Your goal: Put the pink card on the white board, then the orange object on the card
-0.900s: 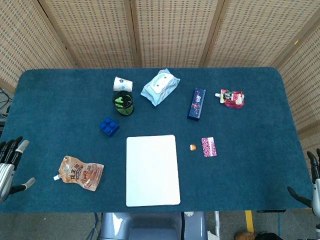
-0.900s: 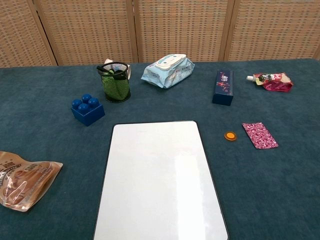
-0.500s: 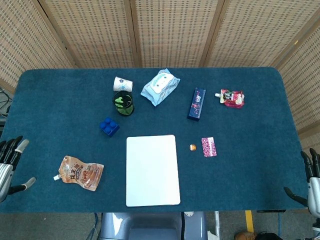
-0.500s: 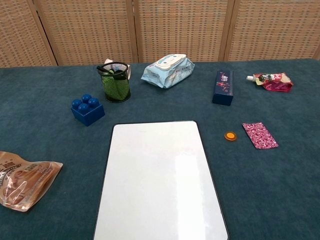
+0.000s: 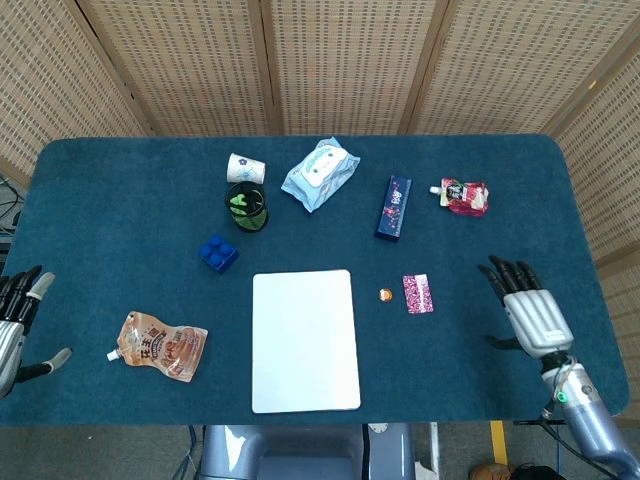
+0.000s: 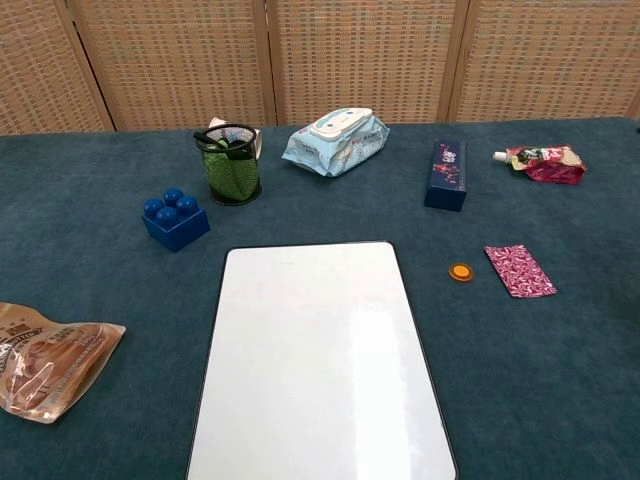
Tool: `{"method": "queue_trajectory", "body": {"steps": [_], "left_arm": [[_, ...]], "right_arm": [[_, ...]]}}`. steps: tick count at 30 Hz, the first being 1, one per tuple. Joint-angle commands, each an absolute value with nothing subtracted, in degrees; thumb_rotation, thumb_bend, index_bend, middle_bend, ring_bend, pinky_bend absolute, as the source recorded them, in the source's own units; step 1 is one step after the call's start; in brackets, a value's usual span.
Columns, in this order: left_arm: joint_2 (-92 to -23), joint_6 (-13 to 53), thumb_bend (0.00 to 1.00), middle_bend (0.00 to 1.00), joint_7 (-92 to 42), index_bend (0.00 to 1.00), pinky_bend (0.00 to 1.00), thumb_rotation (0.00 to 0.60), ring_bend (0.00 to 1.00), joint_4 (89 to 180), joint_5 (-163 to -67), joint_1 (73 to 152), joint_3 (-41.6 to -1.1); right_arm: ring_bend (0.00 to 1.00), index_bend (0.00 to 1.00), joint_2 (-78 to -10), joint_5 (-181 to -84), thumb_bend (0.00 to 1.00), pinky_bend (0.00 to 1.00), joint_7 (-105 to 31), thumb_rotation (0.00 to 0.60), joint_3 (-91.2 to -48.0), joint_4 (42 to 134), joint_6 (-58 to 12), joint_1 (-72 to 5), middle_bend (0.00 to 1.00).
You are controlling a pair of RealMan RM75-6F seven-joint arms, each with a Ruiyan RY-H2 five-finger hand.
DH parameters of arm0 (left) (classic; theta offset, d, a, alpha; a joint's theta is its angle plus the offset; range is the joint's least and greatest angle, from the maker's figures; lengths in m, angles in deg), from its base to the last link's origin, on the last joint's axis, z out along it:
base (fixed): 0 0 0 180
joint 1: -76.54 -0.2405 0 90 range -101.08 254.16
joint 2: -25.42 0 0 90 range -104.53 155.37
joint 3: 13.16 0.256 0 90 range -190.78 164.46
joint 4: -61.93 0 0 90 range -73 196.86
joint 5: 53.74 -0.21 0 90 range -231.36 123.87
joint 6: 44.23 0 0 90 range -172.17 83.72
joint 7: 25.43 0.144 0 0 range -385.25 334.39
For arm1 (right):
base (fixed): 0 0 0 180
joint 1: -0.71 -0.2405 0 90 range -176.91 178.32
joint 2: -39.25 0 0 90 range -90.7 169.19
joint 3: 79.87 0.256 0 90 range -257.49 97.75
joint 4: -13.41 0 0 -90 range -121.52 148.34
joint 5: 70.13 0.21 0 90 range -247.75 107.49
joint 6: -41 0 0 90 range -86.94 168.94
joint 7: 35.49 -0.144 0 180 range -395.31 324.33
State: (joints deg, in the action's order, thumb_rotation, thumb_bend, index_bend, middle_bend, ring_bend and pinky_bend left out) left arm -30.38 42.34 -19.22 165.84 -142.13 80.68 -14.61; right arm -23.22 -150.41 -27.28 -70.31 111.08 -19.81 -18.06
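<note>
The right hand, fingers spread and holding nothing, hovers over the blue worktop well right of the pink patterned card and small round orange object.

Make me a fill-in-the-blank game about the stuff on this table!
1. The pink card lies on the blue ____, not on the white board.
2. The small round thing between the board and the card is ____.
3. The right hand holds ____.

Missing words: table; orange; nothing
</note>
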Motion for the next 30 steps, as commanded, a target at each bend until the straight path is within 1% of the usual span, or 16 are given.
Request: {"method": "queue_trajectory", "body": {"steps": [1, 3, 7, 12, 19, 30], "left_arm": [[-30.4, 41.6, 0.0, 0.0, -18.9, 0.0, 0.0, 0.6, 0.0, 166.2, -140.5, 81.1, -15.3], [-30.5, 40.9, 0.0, 0.0, -18.7, 0.0, 0.0, 0.6, 0.0, 166.2, -139.7, 81.4, -15.6], [-30.7, 39.0, 0.0, 0.0, -18.3, 0.0, 0.0, 0.6, 0.0, 166.1, -137.7, 82.4, -16.2], [-30.8, 38.2, 0.0, 0.0, -17.7, 0.0, 0.0, 0.6, 0.0, 166.1, -136.8, 82.8, -16.4], [-30.9, 37.2, 0.0, 0.0, -17.4, 0.0, 0.0, 0.6, 0.0, 166.1, -135.8, 83.4, -16.6], [-31.0, 36.4, 0.0, 0.0, -17.0, 0.0, 0.0, 0.6, 0.0, 166.1, -135.0, 83.9, -16.7]], "right_arm": [[0.0, 0.04, -27.0, -143.5, 0.0, 0.0, -24.2, 0.6, -67.6, 106.8, -11.0, -25.1, 0.0], [0.0, 0.05, -28.2, -141.3, 0.01, 0.0, -21.6, 0.6, -67.4, 105.9, -9.3, -26.9, 0.0], [0.0, 0.13, -31.1, -136.0, 0.04, 0.0, -16.9, 0.6, -66.8, 103.7, -6.6, -30.8, 0.0], [0.0, 0.16, -33.9, -132.2, 0.05, 0.0, -12.4, 0.6, -67.2, 101.6, -6.1, -33.7, 0.0], [0.0, 0.16, -38.4, -125.6, 0.04, 0.0, -9.0, 0.6, -67.8, 98.0, -5.0, -36.8, 0.0], [0.0, 0.18, -42.1, -119.5, 0.04, 0.0, -4.4, 0.6, -70.6, 96.3, -4.9, -40.2, 0.0]]}}
